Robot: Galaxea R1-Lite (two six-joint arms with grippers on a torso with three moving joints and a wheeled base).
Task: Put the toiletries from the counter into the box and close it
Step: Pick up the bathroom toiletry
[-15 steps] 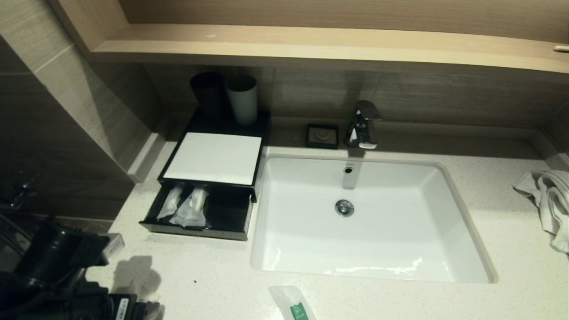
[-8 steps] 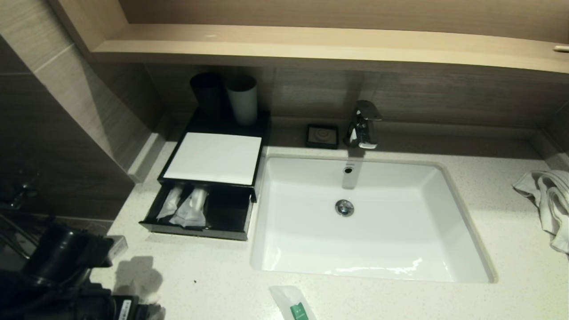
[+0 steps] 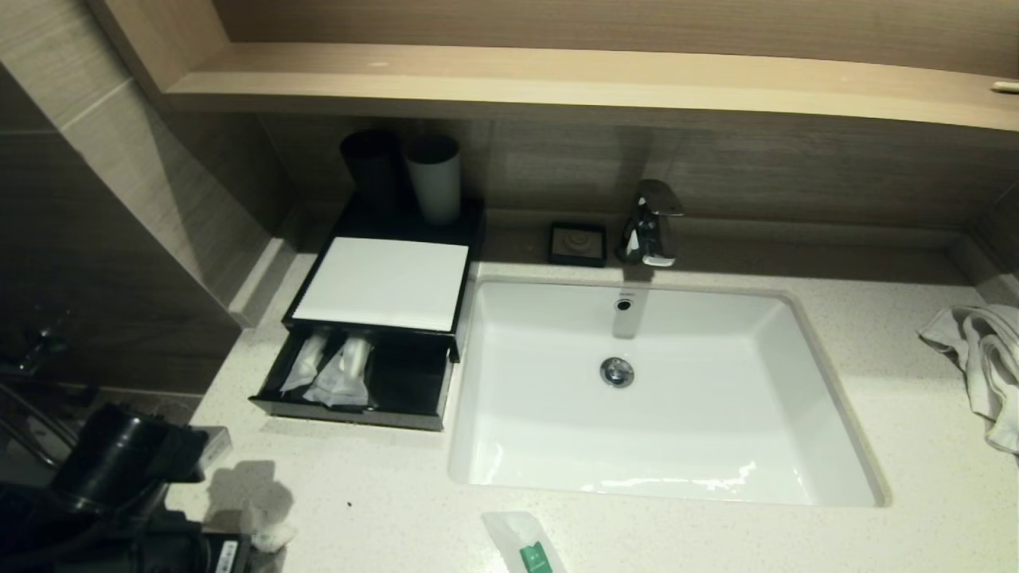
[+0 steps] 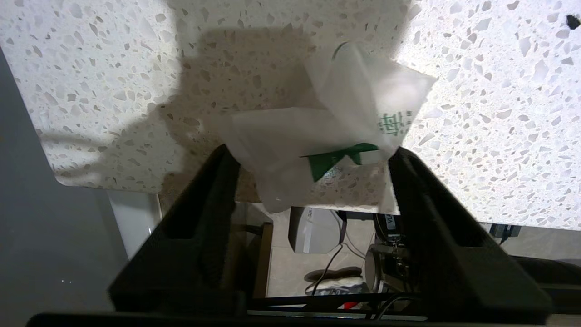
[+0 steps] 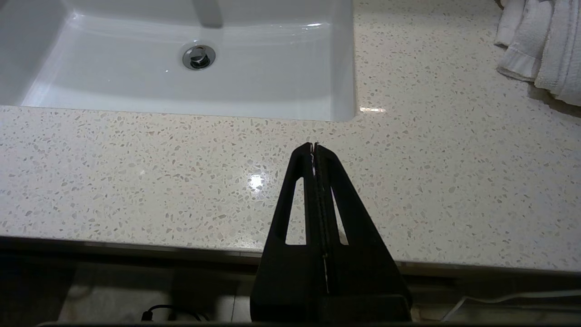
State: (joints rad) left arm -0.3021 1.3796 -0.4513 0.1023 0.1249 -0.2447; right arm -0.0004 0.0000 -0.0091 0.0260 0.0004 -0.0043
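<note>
A crumpled white toiletry packet (image 4: 327,122) with a green label lies at the counter's front left edge; it shows small in the head view (image 3: 272,533). My left gripper (image 4: 311,152) is open, its two black fingers on either side of the packet's near end, touching its edges. The black box (image 3: 275,402) stands left of the sink with its drawer pulled open; two white packets (image 3: 338,370) lie in it. A second packet with a green label (image 3: 525,549) lies in front of the sink. My right gripper (image 5: 314,146) is shut and empty over the counter's front edge.
The white sink (image 3: 828,414) fills the middle, with the tap (image 3: 651,223) and a small black dish (image 3: 577,243) behind. Two cups (image 3: 434,179) stand on the back of the box's top. A white towel (image 3: 983,350) lies at the right. A wall runs along the left.
My left arm has shifted slightly right and down at the counter's front left corner. The white packet now shows beside it in the head view. The right arm has not visibly moved.
</note>
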